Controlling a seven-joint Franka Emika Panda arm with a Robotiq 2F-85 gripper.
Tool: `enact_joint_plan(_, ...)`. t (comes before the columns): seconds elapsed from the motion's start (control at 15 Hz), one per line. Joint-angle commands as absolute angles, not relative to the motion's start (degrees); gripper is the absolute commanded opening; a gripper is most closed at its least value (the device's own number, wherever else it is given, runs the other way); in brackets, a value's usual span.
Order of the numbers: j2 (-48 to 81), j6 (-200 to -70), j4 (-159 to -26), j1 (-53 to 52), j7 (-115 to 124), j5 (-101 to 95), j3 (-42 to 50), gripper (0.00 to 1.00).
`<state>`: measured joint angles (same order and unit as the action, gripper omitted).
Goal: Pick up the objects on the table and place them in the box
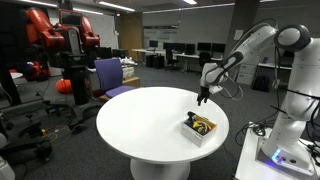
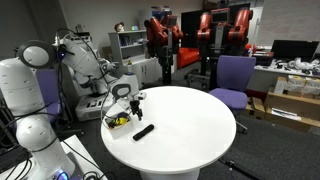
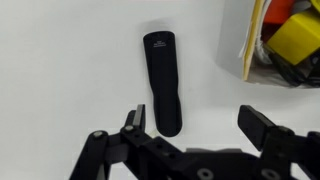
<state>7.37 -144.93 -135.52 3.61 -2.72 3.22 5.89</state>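
box [image 3: 262, 45] already holding yellow and dark items, likely earlier picks. black remote-like bar [image 3: 164, 80] lying on table [image 3: 60, 60], waiting. gripper [image 3: 200, 128] hovering above, jaws spread, gripping nothing.

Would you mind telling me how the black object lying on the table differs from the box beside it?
The black object is long, slim and dark; the box is squat, rectangular and pale-sided. The black object lies flat and solid, while the box is open-topped and holds colourful items, one yellow. Both rest on the white table, with the open end effector above the black object.
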Motion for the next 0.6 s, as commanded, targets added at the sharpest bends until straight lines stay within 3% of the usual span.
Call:
enact_joint_plan(0.0,14.2,-144.3,-129.6,4.7,-1.3,1.7,6.1,1.00)
enact_joint_plan(0.53,25.7,-146.4,-122.2,4.4,0.2,1.7,5.6,1.00)
